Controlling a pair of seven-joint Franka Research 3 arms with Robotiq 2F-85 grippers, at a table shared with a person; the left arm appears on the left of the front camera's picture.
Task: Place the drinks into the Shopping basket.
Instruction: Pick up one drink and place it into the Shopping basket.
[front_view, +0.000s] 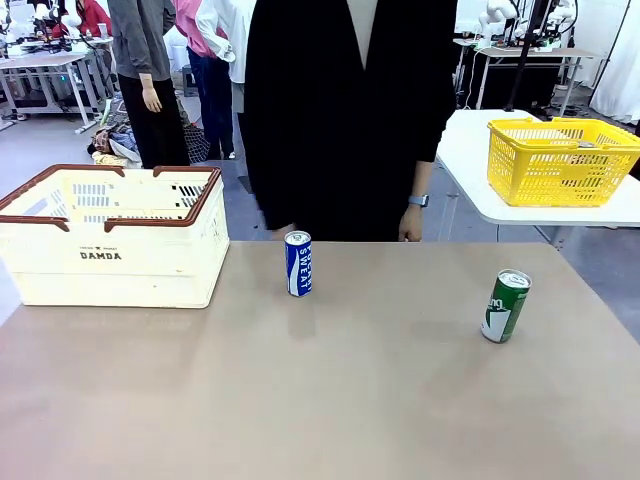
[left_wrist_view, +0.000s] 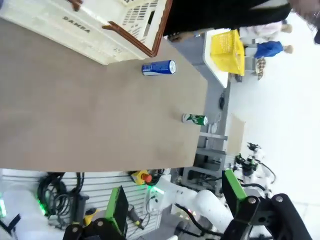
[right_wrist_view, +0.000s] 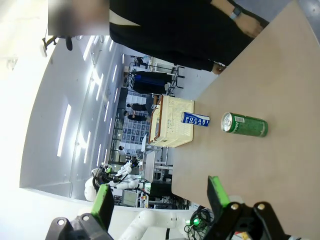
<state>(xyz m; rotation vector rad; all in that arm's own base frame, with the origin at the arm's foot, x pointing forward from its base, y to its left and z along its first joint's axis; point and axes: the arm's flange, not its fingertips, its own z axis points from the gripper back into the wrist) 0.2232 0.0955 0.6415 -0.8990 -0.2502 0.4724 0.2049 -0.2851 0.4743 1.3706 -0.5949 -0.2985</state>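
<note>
The blue can (front_view: 298, 263) stands near the far edge of the bench (front_view: 330, 400), about midway along it, with a gap of bare top between it and the right-hand corner of the basket (front_view: 110, 270). The green can (front_view: 505, 306) stands well apart from it, over toward the right edge and a little nearer the robot's side. A wide stretch of bare bench lies in front of both cans and between them. Both cans are slim with silver tops; the blue one carries white lettering running down its side, and the green one has white lettering too. Each stands on its base with its long axis up and its top toward the ceiling. The basket sits at the far left of the bench, cream-white with slotted walls and a brown rim, its brown handles lying at the rim. Its mouth faces up and its long side, printed "DAMDA", faces the robot. A person in dark clothes (front_view: 340, 110) stands at the far edge right behind the blue can, one hand (front_view: 410, 228) hanging at the bench edge. Beyond, to the right, a yellow basket (front_view: 560, 165) rests on a white side table (front_view: 470, 160). The left tool (left_wrist_view: 174, 181) and the right tool (right_wrist_view: 158, 183) hang back off the near side of the bench, each with its green-padded fingers spread wide apart.
</note>
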